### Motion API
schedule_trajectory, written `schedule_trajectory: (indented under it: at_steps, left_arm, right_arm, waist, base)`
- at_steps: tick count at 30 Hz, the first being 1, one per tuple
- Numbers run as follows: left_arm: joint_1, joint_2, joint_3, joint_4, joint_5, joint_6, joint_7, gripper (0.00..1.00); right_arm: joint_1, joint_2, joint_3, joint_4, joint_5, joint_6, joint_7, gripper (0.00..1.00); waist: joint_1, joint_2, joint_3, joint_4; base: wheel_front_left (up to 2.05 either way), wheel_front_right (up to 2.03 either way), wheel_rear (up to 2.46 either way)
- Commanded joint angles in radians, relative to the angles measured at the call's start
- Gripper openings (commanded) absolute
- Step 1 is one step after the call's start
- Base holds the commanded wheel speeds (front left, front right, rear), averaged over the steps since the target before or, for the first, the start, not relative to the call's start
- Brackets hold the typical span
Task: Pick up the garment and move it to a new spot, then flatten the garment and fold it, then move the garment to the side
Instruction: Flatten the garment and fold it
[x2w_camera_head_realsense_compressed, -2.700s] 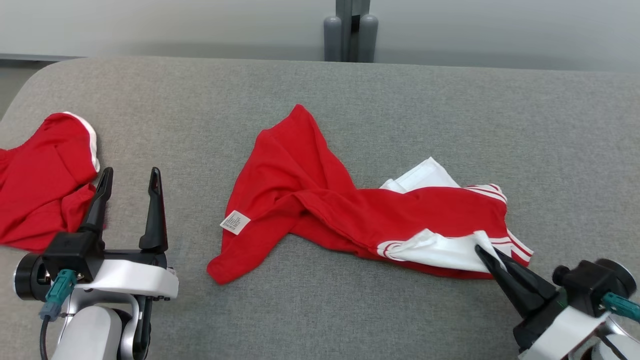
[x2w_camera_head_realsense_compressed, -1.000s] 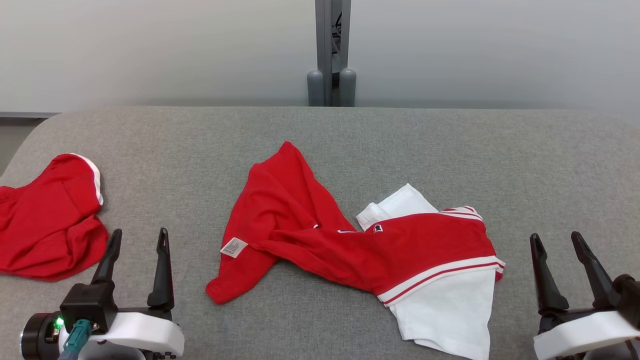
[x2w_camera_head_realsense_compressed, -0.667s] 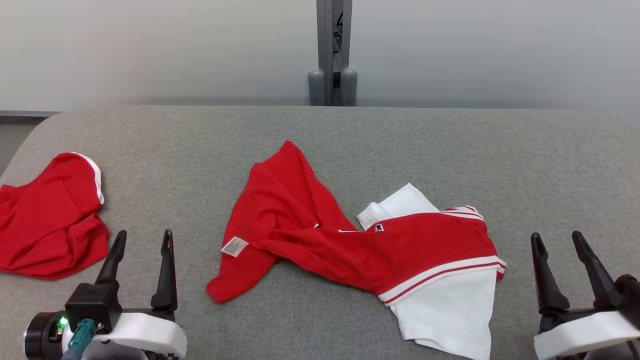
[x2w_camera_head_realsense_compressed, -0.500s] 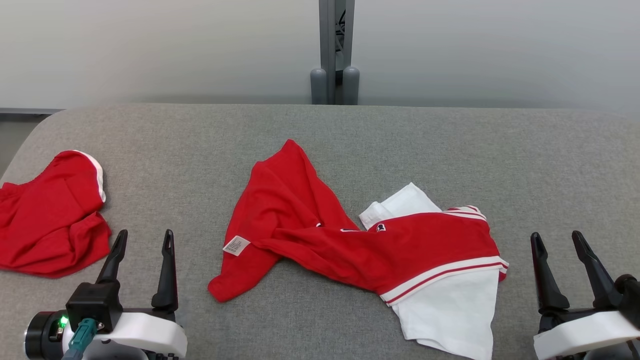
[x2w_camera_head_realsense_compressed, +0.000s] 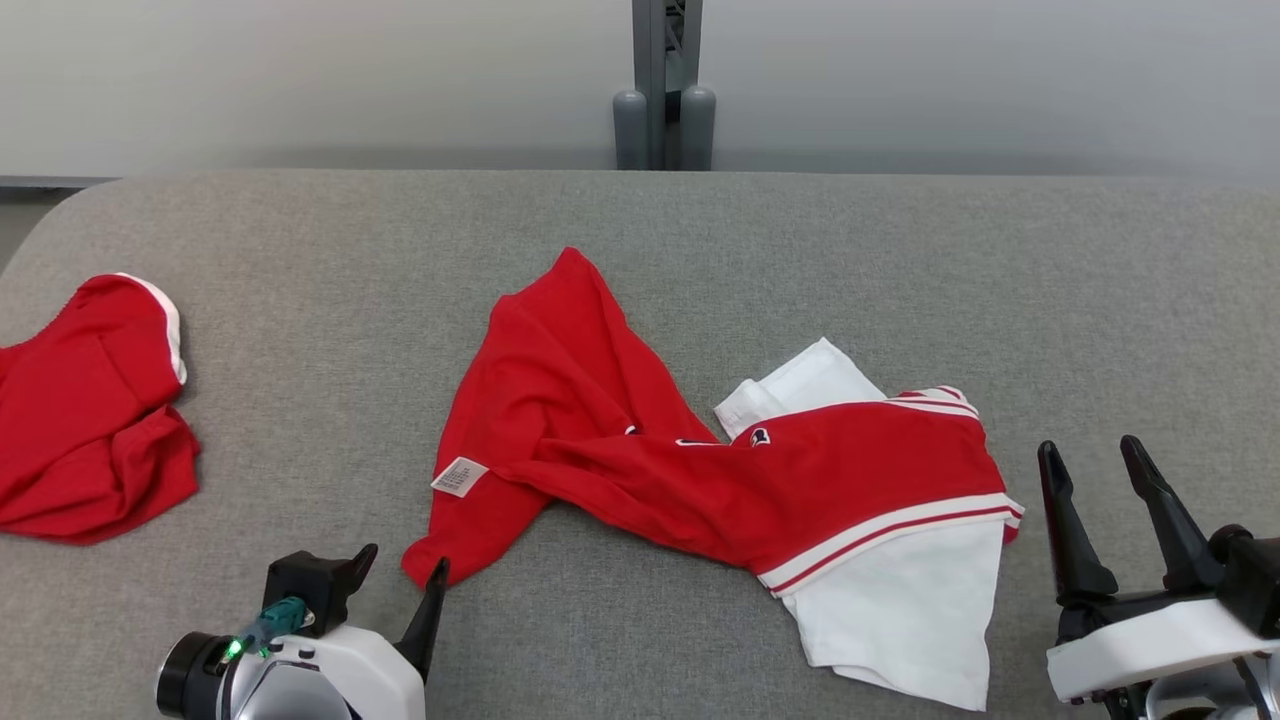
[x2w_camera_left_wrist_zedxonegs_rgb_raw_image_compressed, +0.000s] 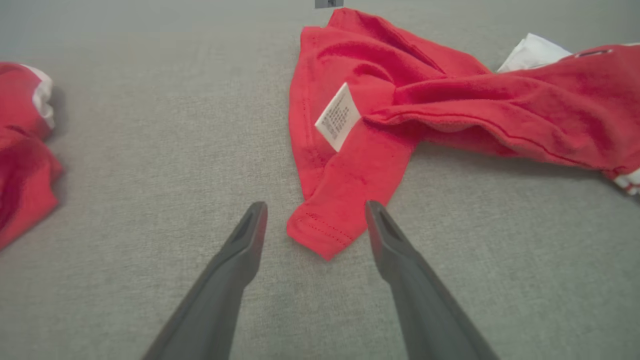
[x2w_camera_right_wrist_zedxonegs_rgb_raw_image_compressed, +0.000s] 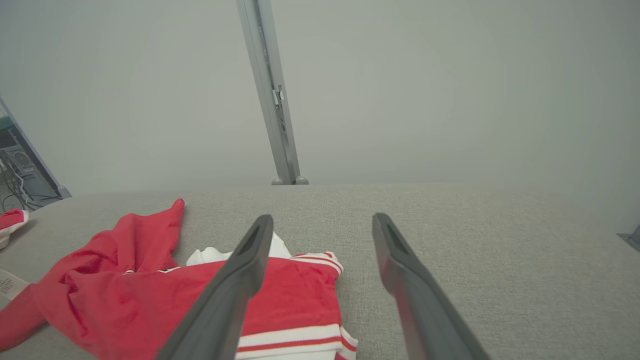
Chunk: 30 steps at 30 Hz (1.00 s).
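Note:
A red garment (x2w_camera_head_realsense_compressed: 700, 470) with a white sleeve and striped trim lies crumpled on the middle of the grey table (x2w_camera_head_realsense_compressed: 300, 250); a white care label shows near its left side. My left gripper (x2w_camera_head_realsense_compressed: 400, 570) is open and tilted down at the garment's near-left corner. In the left wrist view that red corner (x2w_camera_left_wrist_zedxonegs_rgb_raw_image_compressed: 325, 235) lies between the spread fingers of the left gripper (x2w_camera_left_wrist_zedxonegs_rgb_raw_image_compressed: 315, 206), which are not closed on it. My right gripper (x2w_camera_head_realsense_compressed: 1090, 448) stands open and empty, to the right of the white sleeve. In the right wrist view the right gripper (x2w_camera_right_wrist_zedxonegs_rgb_raw_image_compressed: 322, 219) points past the garment (x2w_camera_right_wrist_zedxonegs_rgb_raw_image_compressed: 280, 295).
A second red cloth (x2w_camera_head_realsense_compressed: 80, 410) with white trim lies at the table's left edge, also in the left wrist view (x2w_camera_left_wrist_zedxonegs_rgb_raw_image_compressed: 20, 150). A grey post (x2w_camera_head_realsense_compressed: 660, 90) rises behind the table's far edge against a plain wall.
My left gripper has moved right and tipped forward, bringing its open fingers around the garment's near-left corner. The right gripper has opened and moved up and aside. The head camera has shifted slightly.

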Motion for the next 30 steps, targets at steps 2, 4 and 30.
schedule_trajectory:
  at_steps: [2, 4, 30]
  left_arm:
    - [-0.033, 0.001, 0.005, 0.039, -0.015, -0.013, -0.003, 1.00]
    - [-0.047, -0.003, 0.007, 0.077, -0.031, -0.028, 0.001, 1.00]
    - [-0.268, 0.047, 0.020, 0.271, 0.060, 0.036, -0.202, 0.00]
  right_arm:
    - [-0.011, -0.004, -0.003, 0.005, 0.001, 0.000, -0.008, 1.00]
    - [-0.017, -0.005, -0.005, 0.006, 0.002, 0.000, -0.009, 1.00]
    - [-0.050, 0.001, -0.006, 0.023, 0.032, 0.000, -0.022, 1.00]
  waist:
    - [0.0000, -0.0001, 0.016, -0.013]
    - [0.0000, -0.0001, 0.023, -0.020]
    - [0.0000, -0.0001, 0.045, -0.060]
  base:
    - [0.00, 0.00, 0.00]
    - [0.00, 0.00, 0.00]
    - [0.00, 0.00, 0.00]
